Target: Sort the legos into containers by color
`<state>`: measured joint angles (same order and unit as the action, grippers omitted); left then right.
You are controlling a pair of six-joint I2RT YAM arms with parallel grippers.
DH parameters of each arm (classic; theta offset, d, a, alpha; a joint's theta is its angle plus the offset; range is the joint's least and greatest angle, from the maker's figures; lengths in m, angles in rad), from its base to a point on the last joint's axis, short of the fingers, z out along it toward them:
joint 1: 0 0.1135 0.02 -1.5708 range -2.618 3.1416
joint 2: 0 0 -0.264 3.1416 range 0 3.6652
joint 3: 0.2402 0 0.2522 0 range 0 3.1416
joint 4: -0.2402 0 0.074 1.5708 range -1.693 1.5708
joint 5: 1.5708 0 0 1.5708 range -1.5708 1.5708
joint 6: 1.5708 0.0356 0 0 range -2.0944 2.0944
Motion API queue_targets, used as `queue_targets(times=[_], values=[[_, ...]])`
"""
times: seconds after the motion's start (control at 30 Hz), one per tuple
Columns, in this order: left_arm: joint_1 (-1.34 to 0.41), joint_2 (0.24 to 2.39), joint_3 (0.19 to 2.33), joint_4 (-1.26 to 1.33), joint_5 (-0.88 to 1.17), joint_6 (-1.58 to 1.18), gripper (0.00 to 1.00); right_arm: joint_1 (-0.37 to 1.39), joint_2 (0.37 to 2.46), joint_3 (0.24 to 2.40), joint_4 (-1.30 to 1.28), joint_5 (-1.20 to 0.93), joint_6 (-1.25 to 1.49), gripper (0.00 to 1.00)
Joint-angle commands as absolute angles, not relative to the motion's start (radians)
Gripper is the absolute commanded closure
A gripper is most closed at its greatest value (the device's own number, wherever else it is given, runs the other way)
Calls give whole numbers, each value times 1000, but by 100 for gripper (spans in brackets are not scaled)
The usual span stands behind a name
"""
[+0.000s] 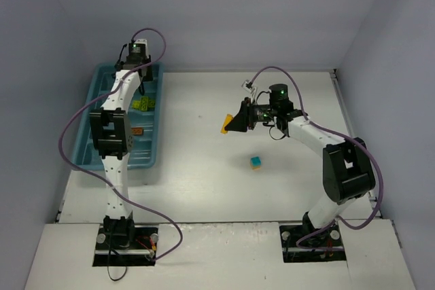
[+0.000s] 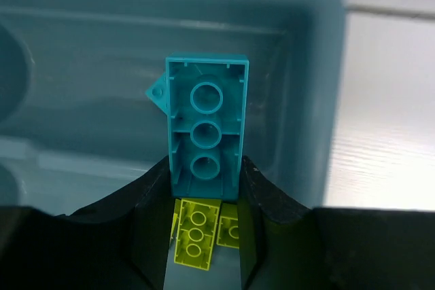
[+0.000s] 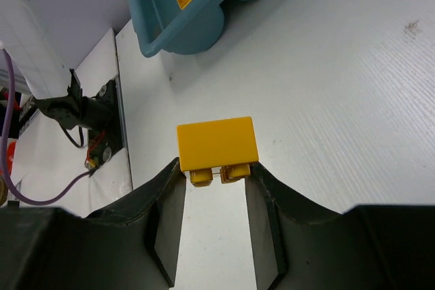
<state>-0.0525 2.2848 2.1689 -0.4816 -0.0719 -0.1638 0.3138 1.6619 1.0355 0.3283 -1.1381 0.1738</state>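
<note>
Cyan plastic up in the air: the cyan brick [image 2: 206, 127] is clamped at its lower end by the left gripper [image 2: 204, 191], its hollow underside facing the wrist camera. It hangs over the far end of the teal tray [image 2: 309, 106]. Below it, seen between the jaws, lime green bricks [image 2: 197, 239] lie on the tray floor (poor colour company, I'd say, if it dropped straight down). Which compartment it hangs over, I cannot tell for sure.

Over on the right, the yellow brick [image 3: 217, 142] is pinched in the right gripper [image 3: 216, 180], lifted off the desk [image 3: 353, 86] and well apart from the tray. One cyan brick [image 1: 255, 161] sits on top of an orange-yellow one on the desk, nearer the arms.

These pieces look light, rigid and smooth-sided. They won't crush, but a shallow pinch could let one swivel or slip. The best hold, to my eye, is across two flat opposite walls, low on the body.
</note>
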Motion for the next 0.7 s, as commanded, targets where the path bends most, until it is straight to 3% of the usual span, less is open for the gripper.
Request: queue_targets(times=[0.0, 0.2, 0.43, 0.53, 0.67], values=[[-55, 2270, 2269, -508, -140, -147, 73, 311, 1582, 1043, 362, -1141, 164, 100], [-54, 2276, 2270, -474, -118, -155, 50, 311, 1563, 1031, 351, -1137, 164, 100], [-54, 2175, 2197, -457, -42, -164, 46, 319, 1551, 1038, 342, -1135, 158, 100], [-55, 2053, 2085, -425, 138, -181, 43, 325, 1542, 1042, 339, -1131, 147, 100], [-67, 1852, 1836, -322, 580, -254, 37, 330, 1545, 1051, 339, -1138, 129, 100]])
